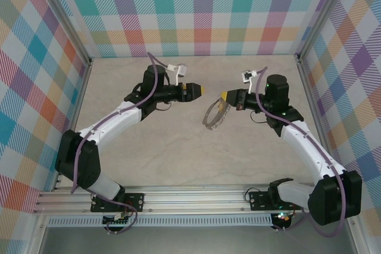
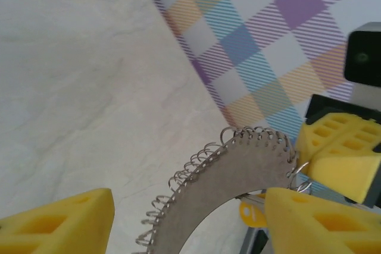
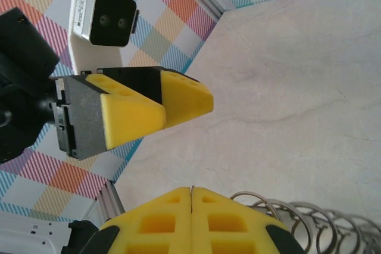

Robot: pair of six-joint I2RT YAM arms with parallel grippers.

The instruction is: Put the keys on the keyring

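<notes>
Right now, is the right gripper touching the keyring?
Touching. The left wrist view shows the right gripper shut on one end of the keyring.

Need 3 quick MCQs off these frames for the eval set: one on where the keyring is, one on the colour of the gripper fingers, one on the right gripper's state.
1. Where is the keyring?
A. at the tips of the right gripper
B. beside the left arm's base
C. against the back wall

2. What colour are the gripper fingers?
A. black
B. yellow
C. red

3. How do the right gripper's jaws stand?
A. wide open
B. half open
C. shut

Answers:
1 A: in the top view the keyring hangs from that gripper's tips.
2 B: both wrist views show yellow fingers.
3 C: the right wrist view shows them pressed together with no gap.
</notes>
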